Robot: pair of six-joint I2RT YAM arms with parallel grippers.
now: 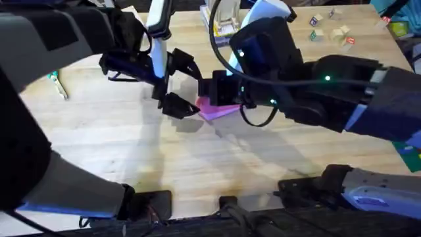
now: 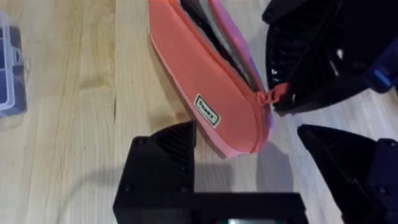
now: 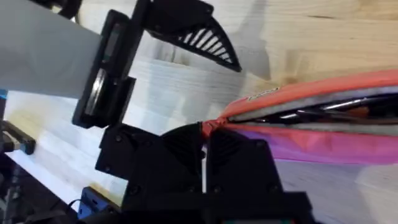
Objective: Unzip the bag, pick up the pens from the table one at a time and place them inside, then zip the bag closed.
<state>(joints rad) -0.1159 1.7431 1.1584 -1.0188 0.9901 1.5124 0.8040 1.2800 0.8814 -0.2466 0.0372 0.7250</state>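
The pink bag [image 1: 217,110] lies mid-table with its zipper gaping and a dark inside [image 2: 214,37]. My right gripper [image 3: 203,134] is shut on the reddish pull tab [image 2: 277,94] at the bag's end, and shows in the overhead view [image 1: 209,89] just over that end. My left gripper [image 2: 249,149] is open, one finger [image 2: 171,146] on each side of the same end of the bag, not squeezing it. From above the left gripper [image 1: 192,89] sits right beside the right one. The pens are out of view; glinting slim shapes inside the bag [image 3: 323,113] cannot be identified.
Teal-handled scissors [image 1: 58,82] lie at the far left of the table [image 1: 131,151]. A clear plastic box [image 2: 9,68] sits near the bag. Small blocks [image 1: 335,33] are scattered at the back right, and a carton [image 1: 223,20] stands at the back centre.
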